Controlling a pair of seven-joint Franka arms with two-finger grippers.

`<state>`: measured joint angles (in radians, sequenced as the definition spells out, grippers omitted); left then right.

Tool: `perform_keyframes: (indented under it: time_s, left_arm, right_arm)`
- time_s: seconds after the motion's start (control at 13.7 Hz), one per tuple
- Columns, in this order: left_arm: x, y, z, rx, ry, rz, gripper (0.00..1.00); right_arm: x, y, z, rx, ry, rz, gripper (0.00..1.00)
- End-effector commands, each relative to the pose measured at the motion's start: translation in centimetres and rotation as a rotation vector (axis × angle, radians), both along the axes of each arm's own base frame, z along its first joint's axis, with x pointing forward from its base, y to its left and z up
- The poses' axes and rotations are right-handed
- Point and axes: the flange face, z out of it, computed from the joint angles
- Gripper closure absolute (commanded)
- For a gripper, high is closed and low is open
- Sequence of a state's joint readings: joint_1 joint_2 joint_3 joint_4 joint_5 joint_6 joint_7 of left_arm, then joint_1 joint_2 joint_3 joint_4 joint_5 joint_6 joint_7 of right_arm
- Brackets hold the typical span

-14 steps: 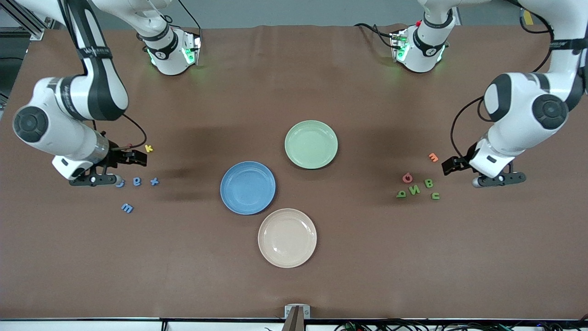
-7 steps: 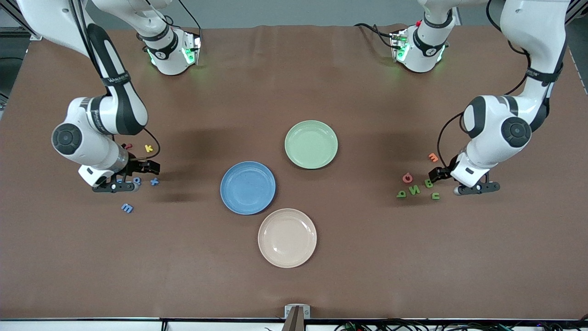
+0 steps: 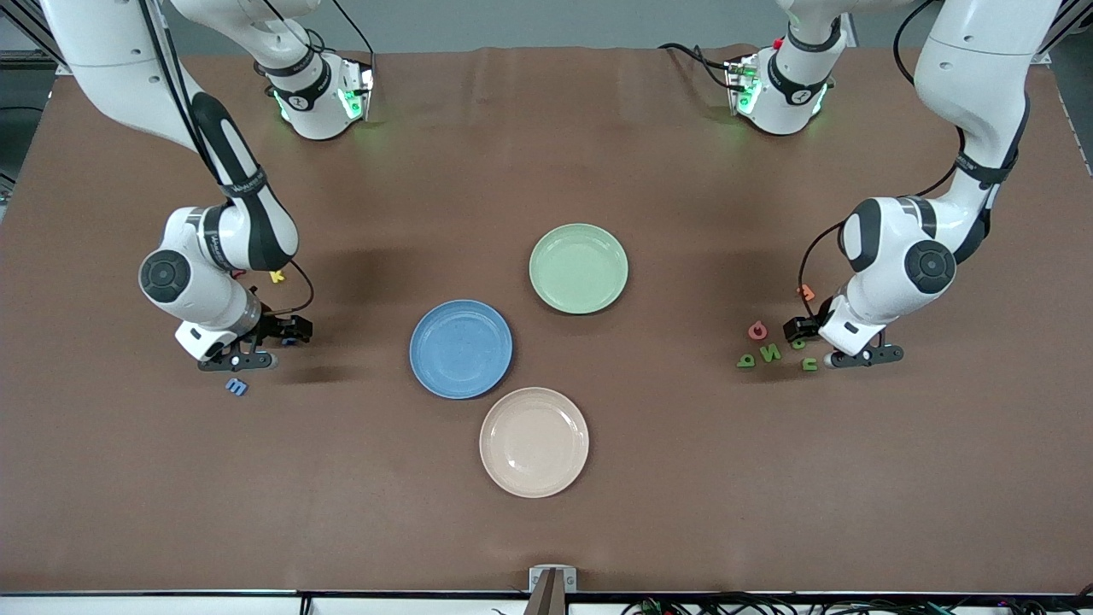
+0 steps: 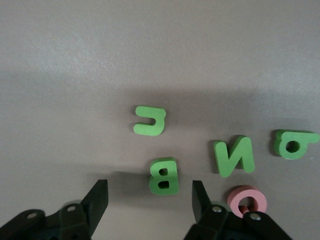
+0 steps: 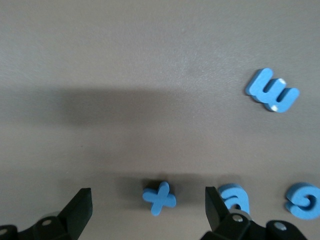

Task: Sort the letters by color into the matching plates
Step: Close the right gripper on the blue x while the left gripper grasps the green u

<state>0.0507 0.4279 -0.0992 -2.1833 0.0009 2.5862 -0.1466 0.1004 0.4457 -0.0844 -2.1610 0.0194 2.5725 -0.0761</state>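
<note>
- The left gripper (image 4: pixel 150 200) hangs low over the brown table (image 3: pixel 683 478) at the left arm's end, fingers apart, with the green foam letter B (image 4: pixel 164 176) between them, not yet touched.
- The left wrist view reads what the front view blurs: a green foam U (image 4: pixel 149 121) just past the B, a green foam N (image 4: pixel 234 156) and a green foam letter with a loop (image 4: pixel 294 144) beside it, and a pink foam ring-shaped letter (image 4: pixel 246 200) by one fingertip.
- The right gripper (image 5: pixel 149 210) is wide open astride the small blue foam x (image 5: pixel 159 197); a blue foam a (image 5: pixel 234 198), another curled blue foam letter (image 5: pixel 303 200) and a blue foam m (image 5: pixel 272 90) lie nearby.
- Only the front view shows the glossy blue round plate (image 3: pixel 461 348) and pale green round plate (image 3: pixel 579 268) (both bare), plus a cream round plate (image 3: pixel 534 442), mid-table, well apart from both grippers.
</note>
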Motion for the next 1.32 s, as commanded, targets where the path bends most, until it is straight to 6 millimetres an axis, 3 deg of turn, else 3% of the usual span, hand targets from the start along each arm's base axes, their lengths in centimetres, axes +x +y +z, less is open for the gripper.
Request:
perform_keyframes:
  time_s: [0.0, 0.29, 0.66, 0.73, 0.8, 0.88, 0.95, 1.1, 1.24]
  left_arm:
    - [0.2, -0.3, -0.5, -0.003, -0.005, 0.002, 0.27]
    - [0.6, -0.5, -1.1, -0.005, 0.0, -0.001, 0.31]
    - [0.9, -0.6, -1.9, -0.006, -0.003, -0.002, 0.4]
    - [0.9, -0.5, -1.9, -0.006, -0.003, -0.002, 0.47]
    - [0.9, -0.5, -1.9, -0.006, -0.003, -0.002, 0.6]
    - [0.9, -0.6, -1.8, -0.006, -0.005, -0.002, 0.82]
    - [1.0, -0.7, -1.5, -0.006, -0.007, 0.005, 0.96]
    - [1.2, -0.7, -0.4, -0.005, -0.02, 0.0, 1.0]
    - [1.5, -0.6, 2.2, -0.002, -0.028, -0.005, 1.0]
  right_arm:
    - [0.3, -0.2, -0.7, 0.007, 0.001, 0.017, 0.0]
    - [0.1, -0.3, -1.4, 0.006, 0.009, 0.019, 0.05]
    - [0.0, -0.3, -1.9, 0.005, 0.017, 0.019, 0.29]
    - [0.0, -0.3, -2.0, 0.005, 0.018, 0.019, 0.33]
    - [0.0, -0.3, -2.0, 0.005, 0.018, 0.019, 0.36]
    - [0.0, -0.3, -2.0, 0.005, 0.017, 0.019, 0.41]
    - [0.0, -0.3, -2.0, 0.005, 0.017, 0.019, 0.48]
    - [0.1, -0.4, -2.0, 0.005, 0.017, 0.018, 0.6]
    - [0.2, -0.4, -1.9, 0.005, 0.014, 0.019, 0.67]
